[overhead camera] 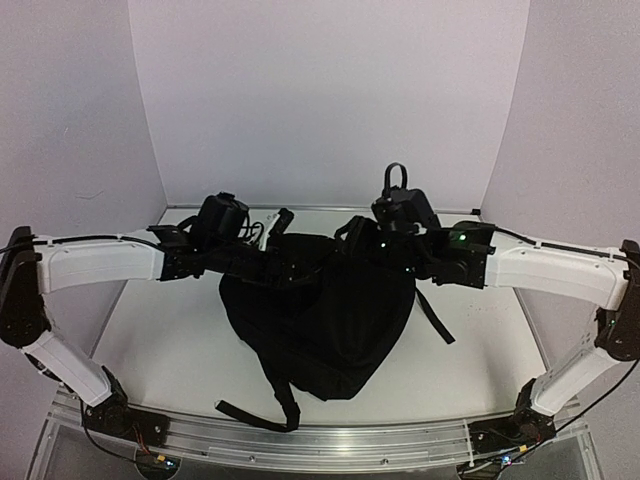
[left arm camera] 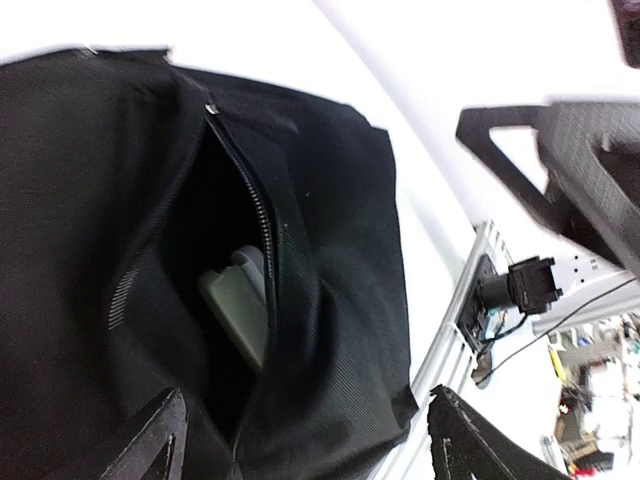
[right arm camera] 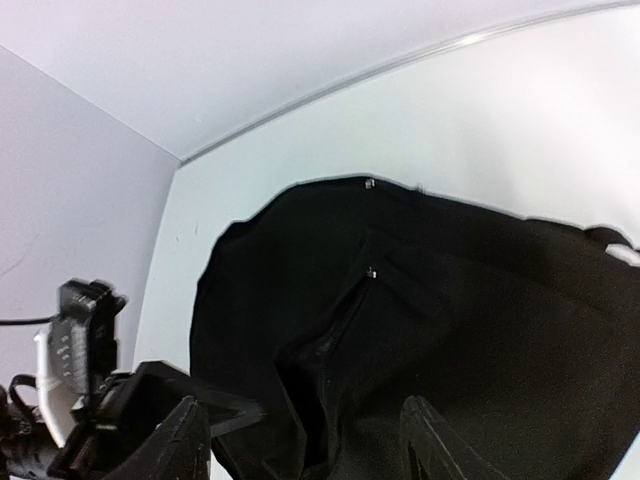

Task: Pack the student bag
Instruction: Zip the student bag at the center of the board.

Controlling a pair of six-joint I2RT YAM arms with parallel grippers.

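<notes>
The student bag (overhead camera: 330,320) lies slumped in the middle of the white table (overhead camera: 170,350), its top toward the back wall, as both robot arms reach in over its upper edge from either side. One shoulder strap (overhead camera: 260,415) trails toward the near rail (overhead camera: 350,450); a second strap (overhead camera: 435,320) hangs off the bag's right flank.

From above, both hands are lost against the black fabric and their fingers cannot be made out. The wrist cameras tell more. The left hand (left arm camera: 310,440) stands wide, fingertips cut off at the bottom corners of its view, poised over an unzipped slit in the bag. The zipper (left arm camera: 250,190) runs down one lip of the opening, and inside sits a pale grey object (left arm camera: 240,300) – mostly hidden in shadow, too little showing to name it.

The right hand (right arm camera: 300,440) is also spread, its two fingers apart with nothing pinched between them, above a dark fold of the bag. Two small metal glints mark zipper hardware there; the pocket's depth is pure black. Blurred dark gear (right arm camera: 80,340) fills the lower left corner of that view.
</notes>
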